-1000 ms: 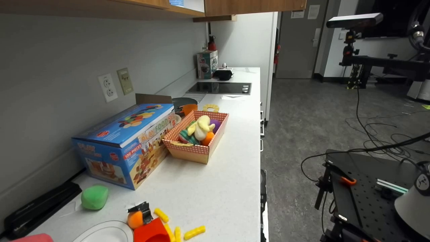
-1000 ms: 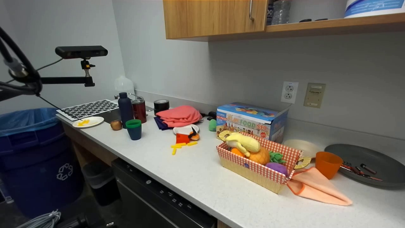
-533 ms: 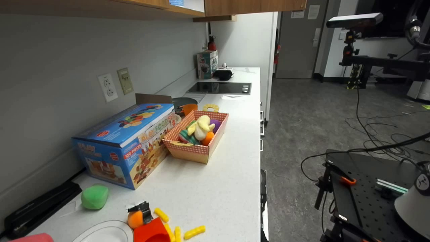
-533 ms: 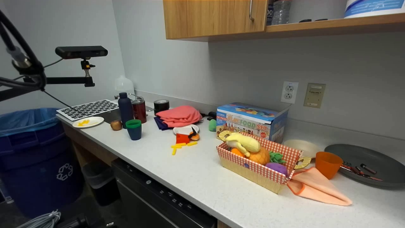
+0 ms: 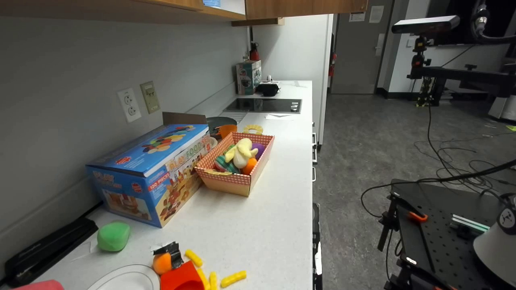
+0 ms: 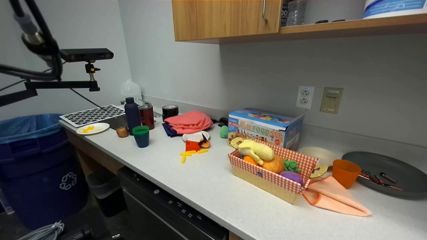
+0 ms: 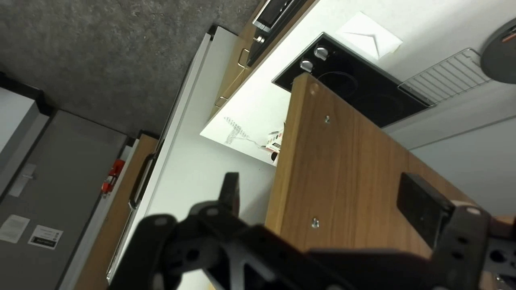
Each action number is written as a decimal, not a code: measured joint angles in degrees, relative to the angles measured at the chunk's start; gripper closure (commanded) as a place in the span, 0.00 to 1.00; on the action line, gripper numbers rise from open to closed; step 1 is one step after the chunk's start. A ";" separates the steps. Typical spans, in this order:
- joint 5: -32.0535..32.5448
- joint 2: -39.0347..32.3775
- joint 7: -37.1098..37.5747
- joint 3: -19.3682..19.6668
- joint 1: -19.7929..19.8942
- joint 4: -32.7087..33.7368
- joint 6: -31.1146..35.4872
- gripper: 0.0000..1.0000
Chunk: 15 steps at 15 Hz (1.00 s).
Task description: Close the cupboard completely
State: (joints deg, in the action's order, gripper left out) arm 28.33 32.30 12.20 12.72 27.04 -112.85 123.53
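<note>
Facing the open, flat orange-brown wooden cupboard door (image 7: 354, 161), the black gripper (image 7: 327, 199) holds its fingers (image 7: 421, 207) wide apart.

White rounded base (image 5: 499, 254), dark round emblem (image 5: 507, 218), looping black cables (image 6: 30, 75), metallic connector (image 6: 34, 38), black jaws, pale round screws (image 7: 473, 210)

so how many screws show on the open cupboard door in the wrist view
2 on the cupboard door: one screw toward its far corner, another screw nearer the pincer, which may hide more.

The overhead cupboard (image 6: 253, 25), of plain orange-brown wood, has one flat door (image 5: 298, 9) standing open and projecting outward.
</note>
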 measured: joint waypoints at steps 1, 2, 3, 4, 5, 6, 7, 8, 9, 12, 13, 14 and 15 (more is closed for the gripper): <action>0.00 -1.01 0.00 0.02 0.00 1.70 -0.82 0.00; 0.00 -1.68 -0.01 -0.01 0.00 3.15 -1.66 0.00; 0.00 -2.02 -0.03 -0.06 -0.02 4.06 -2.21 0.00; 0.00 -2.17 -0.03 -0.10 -0.04 4.56 -2.49 0.00; 0.09 -2.19 -0.02 -0.09 -0.04 4.58 -2.52 0.00; 0.09 -2.19 0.00 -0.07 -0.04 4.42 -2.30 0.00; -0.15 -2.20 0.00 0.00 -0.22 4.31 -2.25 0.00; -0.92 -2.21 -0.03 0.20 -0.67 4.23 -2.21 0.00; -1.81 -2.21 -0.04 0.41 -1.14 4.15 -1.95 0.00; -2.83 -2.21 0.18 0.63 -1.49 3.49 1.05 0.00; -2.71 -2.22 0.41 0.64 -1.43 3.24 2.20 0.00; -2.43 -2.24 0.78 0.64 -1.26 2.99 3.36 0.00; -1.90 -2.27 1.33 0.64 -1.05 2.80 4.46 0.00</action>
State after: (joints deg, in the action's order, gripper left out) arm 26.44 30.03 13.53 13.36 25.99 -110.04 127.99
